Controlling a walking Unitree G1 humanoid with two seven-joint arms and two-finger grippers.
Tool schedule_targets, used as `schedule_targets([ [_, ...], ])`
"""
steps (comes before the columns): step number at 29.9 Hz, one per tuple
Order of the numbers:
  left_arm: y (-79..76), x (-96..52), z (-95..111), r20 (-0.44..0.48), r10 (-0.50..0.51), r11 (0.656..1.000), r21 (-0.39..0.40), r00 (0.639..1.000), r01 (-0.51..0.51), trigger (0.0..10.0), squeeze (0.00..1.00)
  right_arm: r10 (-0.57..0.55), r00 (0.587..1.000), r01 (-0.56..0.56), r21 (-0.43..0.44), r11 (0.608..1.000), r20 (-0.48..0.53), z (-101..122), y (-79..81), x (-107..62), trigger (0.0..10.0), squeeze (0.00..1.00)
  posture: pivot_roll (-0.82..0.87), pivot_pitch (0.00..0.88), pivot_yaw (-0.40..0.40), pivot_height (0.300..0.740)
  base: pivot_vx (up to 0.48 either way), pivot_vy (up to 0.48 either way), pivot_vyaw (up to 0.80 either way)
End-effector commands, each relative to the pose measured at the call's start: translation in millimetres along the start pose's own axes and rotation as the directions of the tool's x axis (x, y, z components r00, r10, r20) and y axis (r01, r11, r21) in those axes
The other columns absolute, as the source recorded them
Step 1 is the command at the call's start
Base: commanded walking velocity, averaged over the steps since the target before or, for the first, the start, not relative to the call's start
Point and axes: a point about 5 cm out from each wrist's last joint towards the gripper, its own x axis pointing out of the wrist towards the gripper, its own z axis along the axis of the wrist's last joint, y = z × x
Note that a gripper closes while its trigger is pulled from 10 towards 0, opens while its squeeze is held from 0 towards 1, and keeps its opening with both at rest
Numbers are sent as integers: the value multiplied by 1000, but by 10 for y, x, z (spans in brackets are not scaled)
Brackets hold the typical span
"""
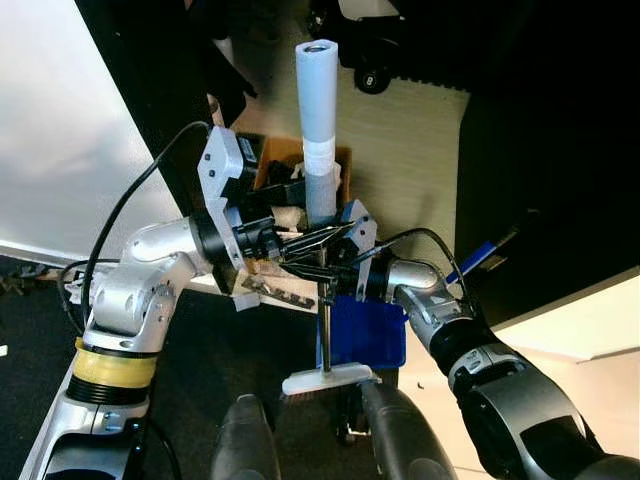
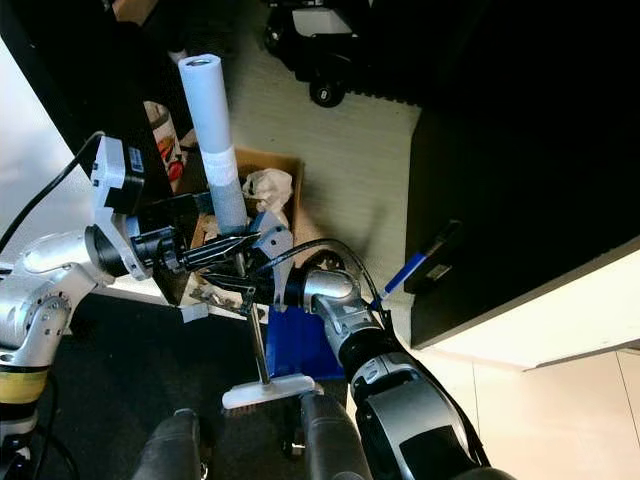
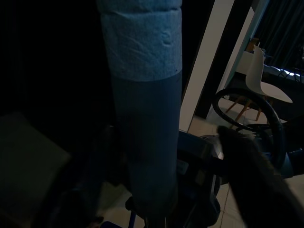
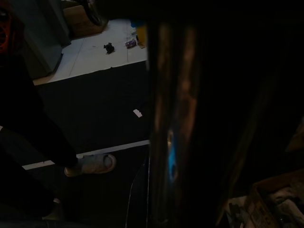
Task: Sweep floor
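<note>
Dark wrist views; broom point(image 1: 320, 150) handle blurred.

Both silver arms are bent inward and meet in front of the robot's body. The left arm reaches from the left with its elbow low and its wrist turned toward the centre; the left gripper point(image 1: 325, 235) has its long black fingers open on either side of the broom handle point(image 1: 318, 180). The right arm comes up from the lower right, forearm angled inward, and the right gripper point(image 1: 315, 268) clamps the same handle just below the left.
</note>
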Motion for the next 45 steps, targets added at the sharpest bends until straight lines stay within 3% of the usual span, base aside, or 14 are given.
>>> schedule_targets([
  [1,-29,-26,23,-7,-15,1000,13,1000,15,10000,1000,-11,1000,11,13,1000,-19,-43,-14,-41,0,0,38,134,-155,731,0,0,0],
  [4,-36,-17,24,-6,-16,1000,15,1000,16,10000,1000,-12,1000,12,13,1000,-18,-35,-18,-36,0,0,38,134,-155,731,0,0,0],
  [5,-32,-7,30,0,-7,1000,29,1000,7,10000,906,-14,1000,14,14,1000,-18,-31,-21,-32,0,0,37,134,-155,731,0,0,0],
  [6,-29,-4,37,4,-5,1000,30,1000,5,10000,573,-14,1000,14,14,1000,-18,-31,-22,-32,0,0,37,135,-156,731,0,0,0],
  [7,-29,-4,37,4,-5,1000,30,1000,5,10000,573,-14,1000,14,14,1000,-18,-31,-22,-32,0,0,37,135,-156,731,0,0,0],
  [8,-24,-2,46,7,-3,1000,29,1000,2,10000,8,-15,1000,15,14,1000,-19,-31,-23,-32,0,0,37,135,-156,731,0,0,0],
  [44,16,-16,216,73,-1,999,32,997,-2,10000,0,-19,1000,19,22,1000,-25,-51,-21,-32,0,0,40,133,-153,731,0,0,0],
  [45,18,-17,216,75,1,1000,31,997,-3,7059,0,-19,999,20,22,1000,-25,-52,-21,-31,0,0,40,134,-153,731,0,0,0],
])
